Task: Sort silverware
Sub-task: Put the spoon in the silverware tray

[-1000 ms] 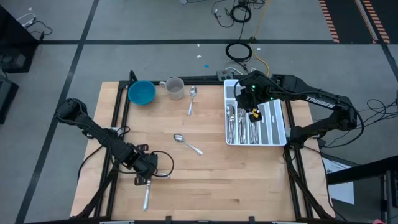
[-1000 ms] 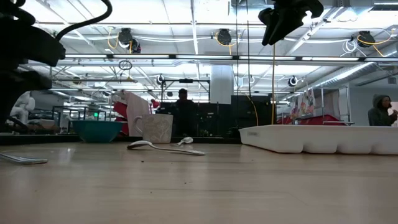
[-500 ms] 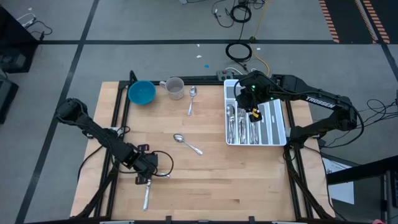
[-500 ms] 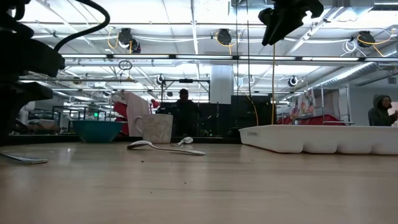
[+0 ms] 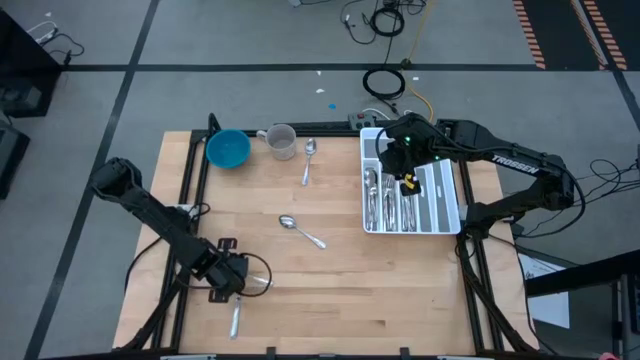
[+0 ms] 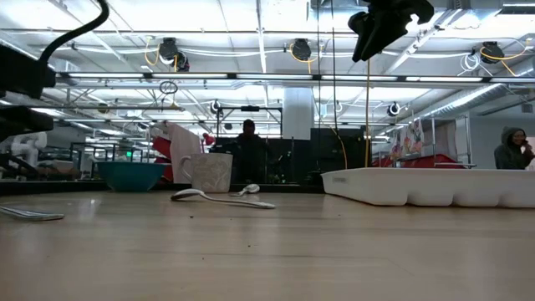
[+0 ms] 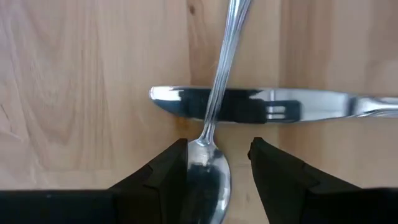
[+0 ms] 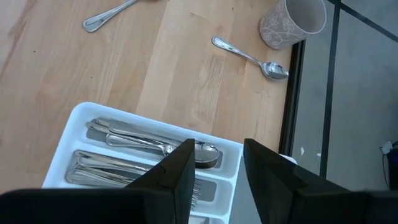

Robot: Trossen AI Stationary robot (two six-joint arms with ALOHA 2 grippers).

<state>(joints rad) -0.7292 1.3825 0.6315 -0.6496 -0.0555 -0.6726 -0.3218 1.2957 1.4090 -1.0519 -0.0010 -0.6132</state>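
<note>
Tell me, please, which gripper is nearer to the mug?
The right gripper. It hangs over the white tray, on the mug's end of the table; the left gripper is over cutlery near the opposite edge.

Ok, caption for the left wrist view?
Left gripper open, straddling a spoon whose handle crosses over a table knife on the wooden table.

A white tray (image 6: 435, 186) rests on the wooden table (image 6: 267, 251). Well apart from it stand a patterned cup (image 6: 211, 172) and a teal bowl (image 6: 131, 176); a spoon (image 6: 219, 198) lies between cup and tray.
</note>
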